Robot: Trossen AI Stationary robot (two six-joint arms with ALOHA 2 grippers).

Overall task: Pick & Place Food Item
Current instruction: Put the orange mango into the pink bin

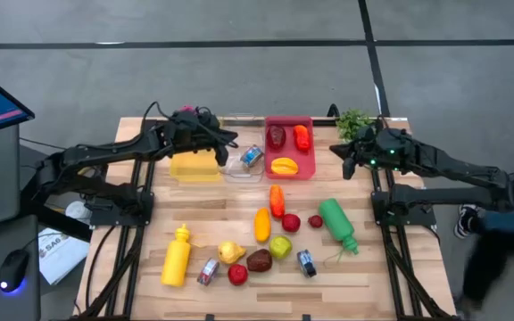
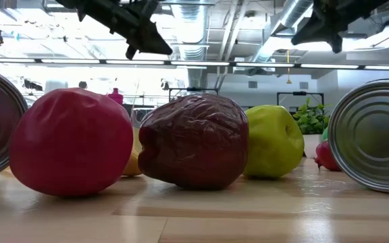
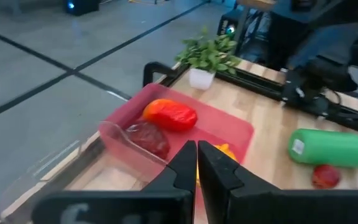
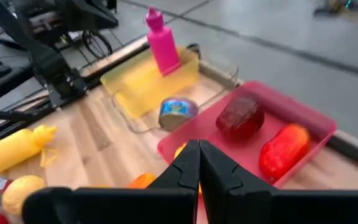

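Loose food clustered on the worktop [image 1: 239, 201] toward the near edge from the red tray [image 1: 290, 169], nearest an orange carrot [image 1: 277, 200] just beside the tray's near rim, long axis running from the tray toward the near edge. Left pincer [image 1: 232, 139] shut, empty, beside the tray's far-left corner. Right pincer [image 1: 339, 150] shut, empty, just right of the tray; about equally near.

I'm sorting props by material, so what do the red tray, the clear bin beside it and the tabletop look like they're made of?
Red tray: looks like moulded plastic, opaque, with smooth thin walls.
Clear bin: probably thin transparent plastic; the floor shows through its walls.
Tabletop: wood, apparently butcher-block planks with visible grain and a light sheen.
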